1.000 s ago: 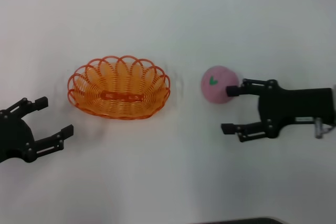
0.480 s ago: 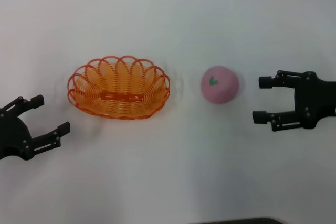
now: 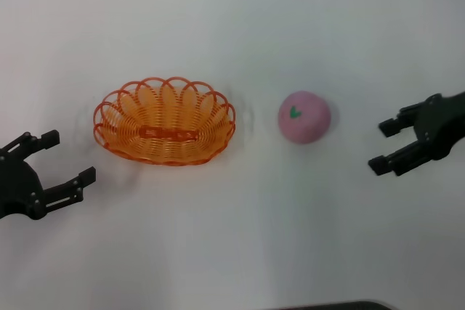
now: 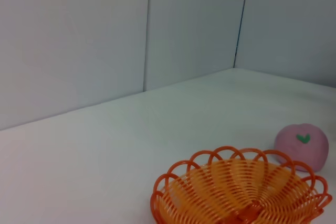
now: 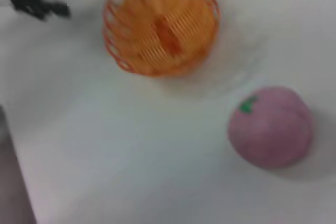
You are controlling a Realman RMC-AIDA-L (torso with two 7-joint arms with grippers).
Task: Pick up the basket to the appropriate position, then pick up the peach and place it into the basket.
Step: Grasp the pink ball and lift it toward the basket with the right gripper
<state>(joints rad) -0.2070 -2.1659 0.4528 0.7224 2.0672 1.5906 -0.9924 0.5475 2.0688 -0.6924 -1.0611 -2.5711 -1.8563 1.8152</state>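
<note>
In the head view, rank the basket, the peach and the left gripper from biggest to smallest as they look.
1. basket, clearly widest.
2. left gripper, open; partly cut off by the picture edge and perhaps nearer the camera, so unsure.
3. peach, smallest.

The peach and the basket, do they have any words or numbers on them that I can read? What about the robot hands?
No words, numbers or brand names can be read anywhere.
The peach: only a small green leaf mark, no writing.
The basket: plain orange wire, no label.
The left gripper and the right gripper: plain black, both open, nothing printed that shows.
The table: no marks.
</note>
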